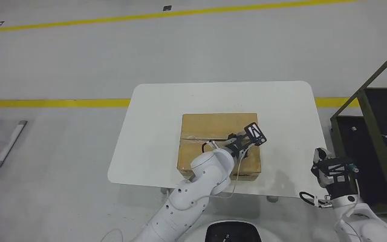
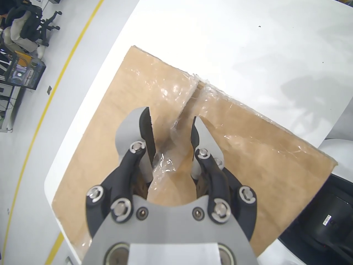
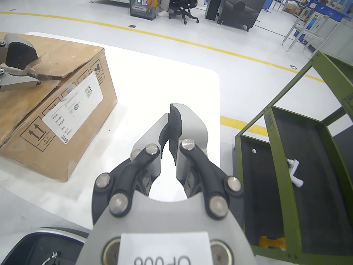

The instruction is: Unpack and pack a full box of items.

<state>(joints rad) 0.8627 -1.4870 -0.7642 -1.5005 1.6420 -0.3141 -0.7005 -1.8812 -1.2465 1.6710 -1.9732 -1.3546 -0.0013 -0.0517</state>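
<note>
On white table (image 1: pixel 157 121), cardboard box (image 1: pixel 208 128); yellow-lined floor (image 1: pixel 66 66).

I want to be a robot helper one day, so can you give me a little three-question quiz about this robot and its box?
1. True or false: the cardboard box stands on the white table.
2. Which gripper is over the box's taped top? A) the left gripper B) the right gripper C) both
3. Fill the gap: the right gripper's fingers are ____.

Key: 1 true. 2 A. 3 shut, with nothing between them.
</note>
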